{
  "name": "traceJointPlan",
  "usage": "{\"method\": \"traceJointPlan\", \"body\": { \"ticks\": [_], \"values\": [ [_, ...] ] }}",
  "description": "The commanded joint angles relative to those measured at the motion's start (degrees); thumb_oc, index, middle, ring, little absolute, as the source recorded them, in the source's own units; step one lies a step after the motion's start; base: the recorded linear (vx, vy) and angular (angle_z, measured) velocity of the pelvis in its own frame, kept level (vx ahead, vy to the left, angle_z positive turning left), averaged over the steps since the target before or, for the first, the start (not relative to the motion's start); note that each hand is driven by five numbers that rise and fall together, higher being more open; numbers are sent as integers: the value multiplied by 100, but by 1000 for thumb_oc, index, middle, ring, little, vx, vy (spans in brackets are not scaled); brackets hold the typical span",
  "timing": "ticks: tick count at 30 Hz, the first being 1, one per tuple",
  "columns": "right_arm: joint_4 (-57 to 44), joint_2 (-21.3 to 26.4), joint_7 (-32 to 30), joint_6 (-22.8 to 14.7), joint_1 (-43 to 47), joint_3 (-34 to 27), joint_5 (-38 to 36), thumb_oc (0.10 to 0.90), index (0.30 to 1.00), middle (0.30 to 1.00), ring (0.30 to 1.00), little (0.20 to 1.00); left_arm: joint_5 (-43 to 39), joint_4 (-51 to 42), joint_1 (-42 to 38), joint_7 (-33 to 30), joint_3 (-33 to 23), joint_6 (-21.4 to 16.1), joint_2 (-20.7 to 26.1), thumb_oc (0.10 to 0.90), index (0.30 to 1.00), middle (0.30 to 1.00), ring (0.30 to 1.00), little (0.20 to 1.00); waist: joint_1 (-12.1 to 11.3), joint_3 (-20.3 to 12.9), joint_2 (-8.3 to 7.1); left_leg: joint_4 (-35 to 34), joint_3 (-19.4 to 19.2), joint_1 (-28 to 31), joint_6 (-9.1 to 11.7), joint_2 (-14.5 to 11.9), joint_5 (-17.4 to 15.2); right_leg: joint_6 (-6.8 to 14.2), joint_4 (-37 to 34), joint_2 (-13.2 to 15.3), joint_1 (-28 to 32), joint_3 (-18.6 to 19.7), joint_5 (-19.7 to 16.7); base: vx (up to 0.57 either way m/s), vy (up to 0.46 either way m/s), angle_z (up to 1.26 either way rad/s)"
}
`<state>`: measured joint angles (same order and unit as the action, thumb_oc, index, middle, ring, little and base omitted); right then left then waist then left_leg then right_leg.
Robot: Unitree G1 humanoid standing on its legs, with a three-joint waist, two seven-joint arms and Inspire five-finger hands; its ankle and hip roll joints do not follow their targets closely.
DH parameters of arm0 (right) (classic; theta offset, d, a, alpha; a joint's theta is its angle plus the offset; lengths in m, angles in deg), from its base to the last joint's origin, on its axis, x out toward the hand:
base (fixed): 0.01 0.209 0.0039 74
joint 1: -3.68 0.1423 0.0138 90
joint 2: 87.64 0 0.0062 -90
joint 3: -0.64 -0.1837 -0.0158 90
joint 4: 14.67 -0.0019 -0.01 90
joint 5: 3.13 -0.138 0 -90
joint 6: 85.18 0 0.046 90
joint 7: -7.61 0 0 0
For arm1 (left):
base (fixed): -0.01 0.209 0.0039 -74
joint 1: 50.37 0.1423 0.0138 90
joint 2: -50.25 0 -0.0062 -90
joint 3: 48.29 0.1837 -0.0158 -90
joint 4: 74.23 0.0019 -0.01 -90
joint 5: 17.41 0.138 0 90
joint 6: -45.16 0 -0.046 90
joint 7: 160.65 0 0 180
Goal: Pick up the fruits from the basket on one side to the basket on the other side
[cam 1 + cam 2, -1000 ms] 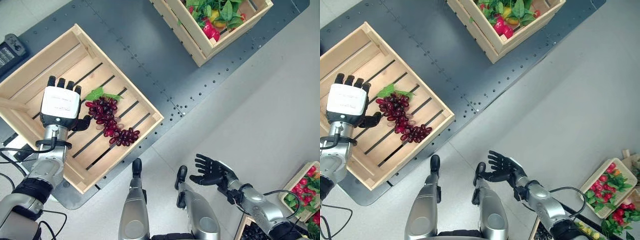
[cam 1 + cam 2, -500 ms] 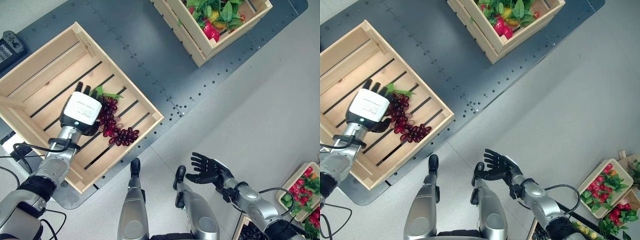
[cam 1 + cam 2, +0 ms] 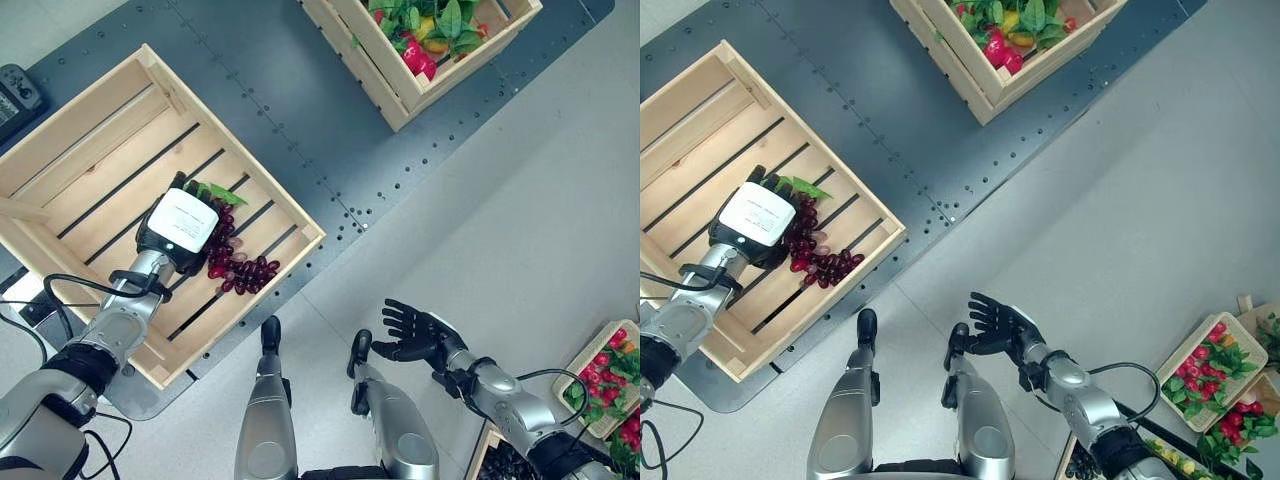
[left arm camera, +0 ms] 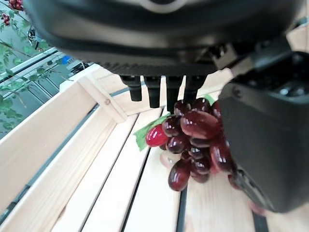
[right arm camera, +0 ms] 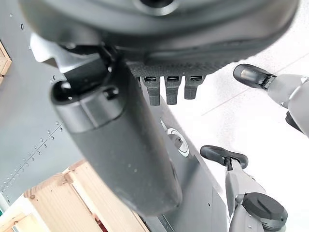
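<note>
While covering the grapes (image 3: 238, 270), left hand (image 3: 180, 222) grip unclear, right hand (image 3: 412, 334) spread, empty.

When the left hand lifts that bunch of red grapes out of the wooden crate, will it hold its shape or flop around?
The grape bunch is a long loose cluster, so its free end will probably dangle and swing. The left hand covers just the leafy end, so that sag seems likely. The smooth, glossy grapes may slip in a light hold.

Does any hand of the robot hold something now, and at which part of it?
The left hand is over the leafy end of the grape bunch, but a closed grip cannot be told. The right hand is open, holding nothing.
</note>
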<state>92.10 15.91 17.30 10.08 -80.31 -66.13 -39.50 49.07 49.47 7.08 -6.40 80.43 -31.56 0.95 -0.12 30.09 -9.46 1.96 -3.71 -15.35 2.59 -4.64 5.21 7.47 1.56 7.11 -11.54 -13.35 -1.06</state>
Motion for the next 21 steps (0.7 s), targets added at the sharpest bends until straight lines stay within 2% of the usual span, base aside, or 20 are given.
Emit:
{"method": "traceJointPlan", "body": {
  "ticks": [1, 8, 13, 14, 15, 16, 17, 21],
  "values": [
    [-373, 277, -231, -304, 2, -85, -85, 800, 900, 900, 900, 900, -151, 265, -520, -292, -206, 500, -232, 800, 900, 900, 900, 900, 129, -59, 115, 938, -185, -325, 97, 138, -508, 88, 755, 32, -553, 272, -10, 0, 0, 0],
    [-340, 222, -364, -327, 185, 49, -120, 800, 900, 900, 900, 900, -65, 569, -841, 51, 19, 639, -494, 800, 900, 900, 900, 900, 161, -30, 79, 961, -200, -420, 86, 136, -493, 108, 818, 18, -693, 312, -41, 0, 0, 0],
    [-276, 122, -436, -349, 323, 172, -147, 800, 900, 900, 900, 900, -261, 951, -1158, 410, 252, 728, -723, 800, 900, 900, 900, 900, 188, -30, -11, 954, -226, -481, 77, 110, -490, 139, 829, -10, -778, 328, -79, -9, -4, -2],
    [-258, 108, -429, -357, 342, 192, -141, 800, 900, 900, 900, 900, -290, 1036, -1203, 434, 280, 729, -763, 745, 818, 818, 818, 818, 194, -30, -25, 951, -228, -485, 75, 108, -487, 142, 830, -15, -789, 333, -86, -18, -4, -4],
    [-249, 102, -425, -360, 356, 206, -142, 800, 900, 900, 900, 900, -306, 1086, -1230, 459, 300, 723, -787, 745, 818, 818, 818, 818, 198, -30, -32, 947, -229, -486, 73, 108, -486, 144, 828, -18, -792, 336, -90, -16, 1, -4],
    [-235, 94, -430, -363, 383, 229, -147, 800, 900, 900, 900, 900, -341, 1172, -1274, 487, 335, 711, -818, 543, 514, 514, 514, 514, 200, -30, -40, 946, -229, -485, 73, 109, -486, 145, 823, -22, -789, 338, -92, 0, 0, 0],
    [-192, 69, -433, -377, 431, 260, -152, 800, 900, 900, 900, 900, -368, 1368, -1339, 517, 380, 636, -880, 400, 300, 300, 300, 300, 207, -30, -50, 937, -231, -466, 72, 108, -488, 144, 824, -28, -780, 341, -94, 0, 0, 0],
    [-142, 16, -441, -358, 503, 284, -152, 800, 900, 900, 900, 900, -310, 1570, -1439, 602, 442, 578, -961, 400, 300, 300, 300, 300, 216, -41, -68, 935, -251, -446, 67, 111, -491, 149, 832, -35, -776, 344, -98, 0, 0, 0]
  ]
}}
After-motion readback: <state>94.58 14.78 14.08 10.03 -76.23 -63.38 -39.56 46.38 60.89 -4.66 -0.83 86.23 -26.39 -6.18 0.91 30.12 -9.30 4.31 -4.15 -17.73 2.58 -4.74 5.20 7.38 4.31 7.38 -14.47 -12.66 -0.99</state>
